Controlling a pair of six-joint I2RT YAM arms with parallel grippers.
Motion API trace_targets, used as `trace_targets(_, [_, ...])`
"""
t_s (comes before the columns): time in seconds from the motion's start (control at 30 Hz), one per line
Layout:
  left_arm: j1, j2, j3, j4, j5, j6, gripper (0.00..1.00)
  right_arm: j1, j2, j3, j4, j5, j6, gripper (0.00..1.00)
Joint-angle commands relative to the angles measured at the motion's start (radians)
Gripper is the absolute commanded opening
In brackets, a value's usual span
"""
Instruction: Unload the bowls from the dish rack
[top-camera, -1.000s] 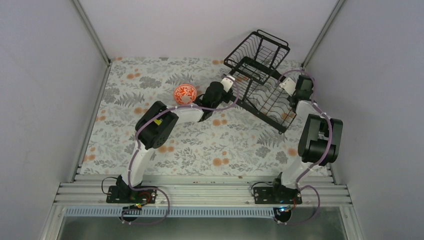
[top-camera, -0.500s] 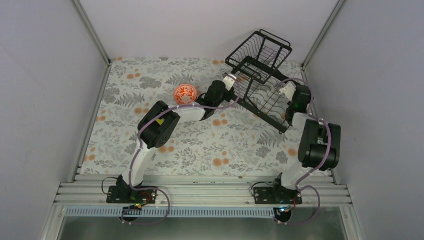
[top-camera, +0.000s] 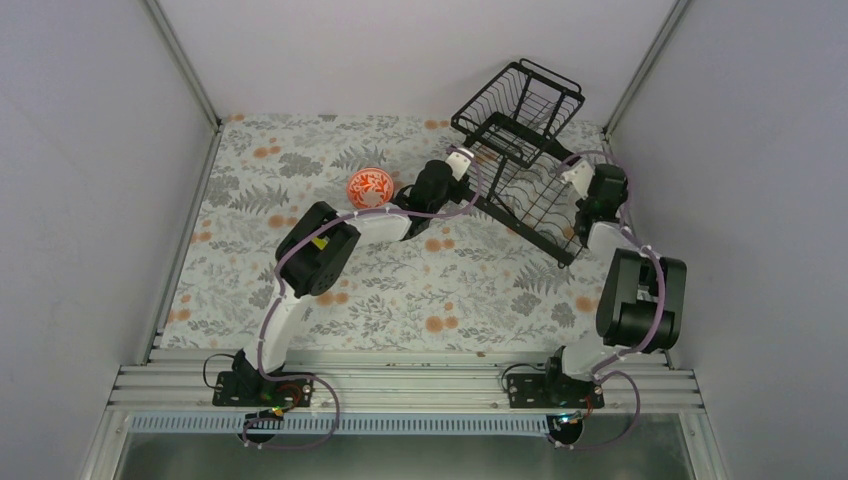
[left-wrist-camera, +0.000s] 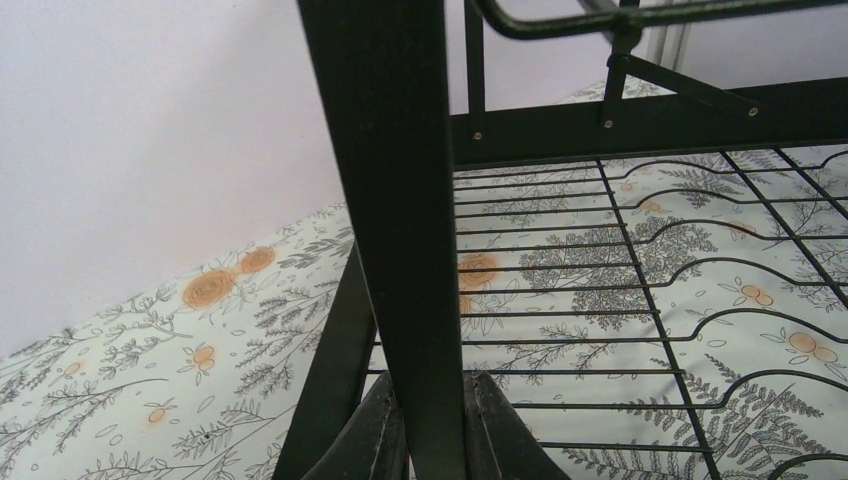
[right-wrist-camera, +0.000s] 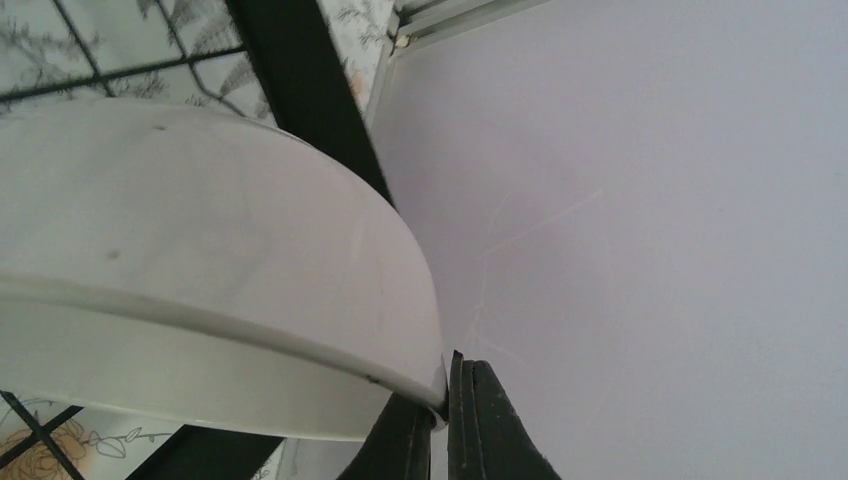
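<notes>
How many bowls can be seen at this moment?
2. A red-orange patterned bowl sits on the table left of the dish rack; a white bowl is against the rack's bars, rim in the right tool. Others may be hidden.

The dish rack (left-wrist-camera: 390, 200) is matt black metal, the bowl (right-wrist-camera: 200, 280) smooth.

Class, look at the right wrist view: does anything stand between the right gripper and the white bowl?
Nothing visible does. The right gripper is shut on the rim of the white bowl; a black bar of the dish rack runs behind the bowl, not between them.
</notes>
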Motion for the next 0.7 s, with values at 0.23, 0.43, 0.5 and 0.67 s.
trace_targets(0.23, [-0.008,-0.009,0.075,0.054,-0.023,0.065,0.30,-0.007,-0.236,0.220,-0.340,-0.091,0.225,0.04])
trace_targets(0.43, [-0.016,-0.026,0.076,0.044,-0.019,0.087,0.60,-0.007,-0.331,0.290,-0.497,-0.138,0.273,0.04])
trace_targets(0.5, [-0.019,-0.038,0.063,0.044,-0.029,0.091,0.80,-0.007,-0.365,0.308,-0.555,-0.166,0.300,0.04])
trace_targets(0.67, [-0.019,-0.128,-0.054,0.113,-0.062,0.130,1.00,-0.005,-0.453,0.328,-0.679,-0.258,0.345,0.04])
